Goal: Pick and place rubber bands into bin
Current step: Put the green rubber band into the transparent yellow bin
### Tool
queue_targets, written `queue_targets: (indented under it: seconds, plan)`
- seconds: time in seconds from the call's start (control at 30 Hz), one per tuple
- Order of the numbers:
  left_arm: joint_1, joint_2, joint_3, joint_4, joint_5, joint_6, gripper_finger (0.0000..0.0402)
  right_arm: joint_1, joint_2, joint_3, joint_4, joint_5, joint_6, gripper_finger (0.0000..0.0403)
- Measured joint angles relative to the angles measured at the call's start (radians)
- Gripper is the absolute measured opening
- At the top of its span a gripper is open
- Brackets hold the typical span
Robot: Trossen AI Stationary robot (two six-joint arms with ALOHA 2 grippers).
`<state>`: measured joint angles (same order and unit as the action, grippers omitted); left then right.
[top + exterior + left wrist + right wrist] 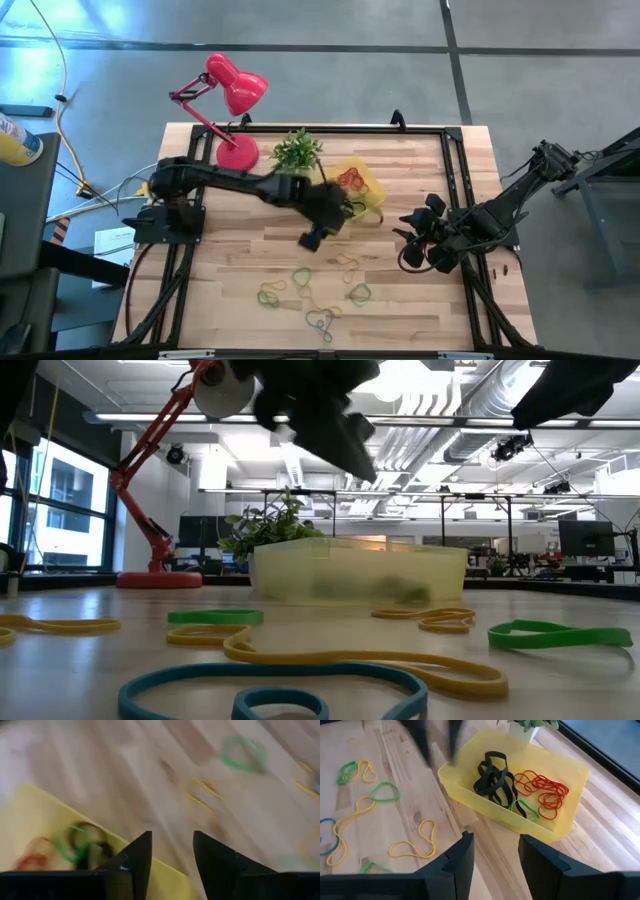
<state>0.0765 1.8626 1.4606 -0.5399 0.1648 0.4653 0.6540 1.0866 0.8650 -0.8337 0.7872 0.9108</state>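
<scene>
Your left end effector (312, 238) sits just below-left of the bin (372, 180) in the high view, mid-frame, fingers (137, 857) parted a moderate gap with nothing visible between them. The bin already holds black, red and a green band; it lies up-right of the left end effector, just beside it. The loose rubber bands (318, 295) are scattered in the lower centre of the high view, straight down-frame from the left end effector, near but apart. Closest is a yellow loop (347, 262), lying roughly up-down. The left arm is clearly nearer; the right end effector (425, 245) is parked at centre-right near the surface (230, 260) edge, fingers apart, empty. Open wood lies all around the bands, so there's room to drop straight down. Watch the plant (297, 150) and red lamp (232, 110) in the upper part of the frame, behind the bin, on the carry back.
</scene>
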Motion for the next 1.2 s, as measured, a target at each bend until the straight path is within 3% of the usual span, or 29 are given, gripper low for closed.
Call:
queue_targets:
  seconds: [0.2,0.43,0.7,1.2]
  plan:
    - [-0.17,-0.017,-0.006,-0.155,-0.086,-0.029,0.0108,0.0,0.0,-0.019,0.019,0.004,-0.022,0.0144]
    - [-0.296,-0.018,-0.133,-0.086,-0.159,-0.225,0.0101,0.0,0.0,-0.074,0.087,-0.036,-0.024,0.0144]
    - [-0.305,0.016,-0.244,0.006,-0.183,-0.396,0.0099,0.0,0.0,-0.116,0.179,-0.064,-0.063,0.0144]
    - [-0.306,0.106,-0.244,0.024,-0.173,-0.448,0.0101,0.001,0.0,-0.116,0.202,-0.086,-0.058,0.0144]
